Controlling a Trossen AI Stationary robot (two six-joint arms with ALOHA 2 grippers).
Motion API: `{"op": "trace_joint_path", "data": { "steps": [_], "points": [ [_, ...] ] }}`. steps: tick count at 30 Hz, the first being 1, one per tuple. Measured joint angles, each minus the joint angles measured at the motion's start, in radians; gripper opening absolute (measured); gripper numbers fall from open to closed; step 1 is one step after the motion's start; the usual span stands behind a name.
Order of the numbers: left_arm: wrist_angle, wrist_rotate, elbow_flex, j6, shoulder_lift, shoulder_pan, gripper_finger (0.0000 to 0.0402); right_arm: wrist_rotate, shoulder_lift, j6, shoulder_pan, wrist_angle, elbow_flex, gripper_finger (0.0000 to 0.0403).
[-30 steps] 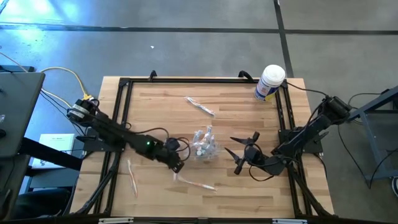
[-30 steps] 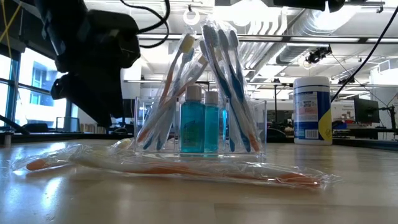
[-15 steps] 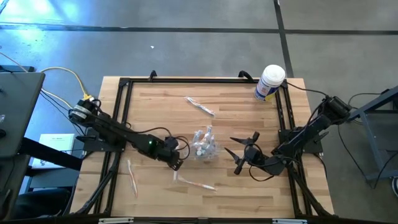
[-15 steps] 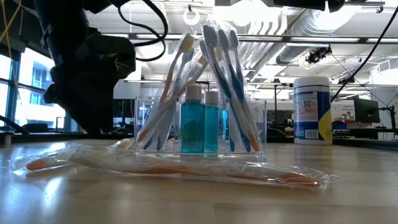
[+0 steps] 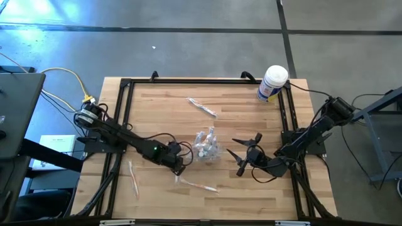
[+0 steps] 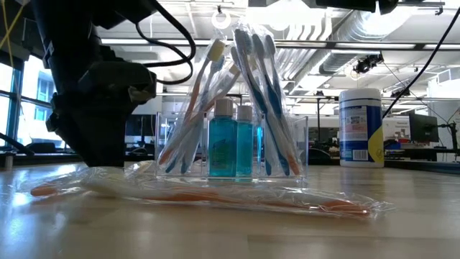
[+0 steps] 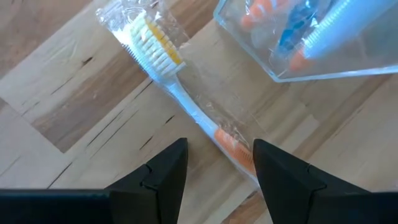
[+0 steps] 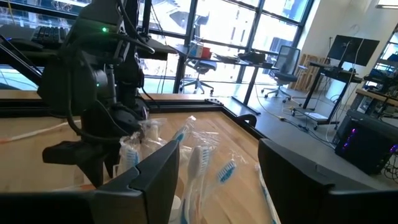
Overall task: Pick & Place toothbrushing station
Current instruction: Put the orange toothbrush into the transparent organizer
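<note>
The wooden table [image 5: 157, 107] holds a wrapped toothbrush toward twelve o'clock. The toothbrushing station [image 5: 206, 146] stands at centre. At its nine o'clock, the left gripper [image 7: 214, 169] hangs released, straddling a wrapped toothbrush [image 7: 186, 102]. A good grasp needs it clear of that wrapper first. The right gripper [image 5: 246, 155] waits released at three o'clock, near the table's right rail.
</note>
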Motion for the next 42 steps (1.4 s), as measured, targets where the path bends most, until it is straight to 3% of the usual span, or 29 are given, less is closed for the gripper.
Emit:
{"op": "trace_joint_path", "data": {
  "steps": [6,16,27,32,35,38,42],
  "points": [
    [-0.034,0.011,0.0,0.0,0.005,0.006,0.0163,0.0,0.0,-0.002,0.0,0.0,0.0,0.021],
    [-0.089,0.0,-0.002,0.089,0.007,-0.014,0.0015,0.0,0.0,-0.002,0.0,0.0,0.0,0.021],
    [-0.264,-0.018,-0.009,-0.052,-0.083,-0.096,0.0007,0.004,0.0,-0.002,0.0,-0.012,0.0,0.021],
    [-0.33,-0.141,-0.006,-0.111,-0.21,-0.14,0.0006,0.004,0.0,-0.002,0.0,-0.014,0.0,0.021],
    [-0.29,-0.29,-0.006,-0.079,-0.294,-0.194,0.0006,0.005,0.0,-0.002,0.0,-0.014,0.0,0.021],
    [-0.188,-0.449,-0.005,0.02,-0.354,-0.254,0.0006,0.005,0.0,-0.002,0.0,-0.014,0.0,0.021],
    [0.044,-0.565,-0.005,0.245,-0.378,-0.308,0.0006,0.004,0.0,-0.002,-0.003,-0.015,0.0,0.021]
  ]
}}
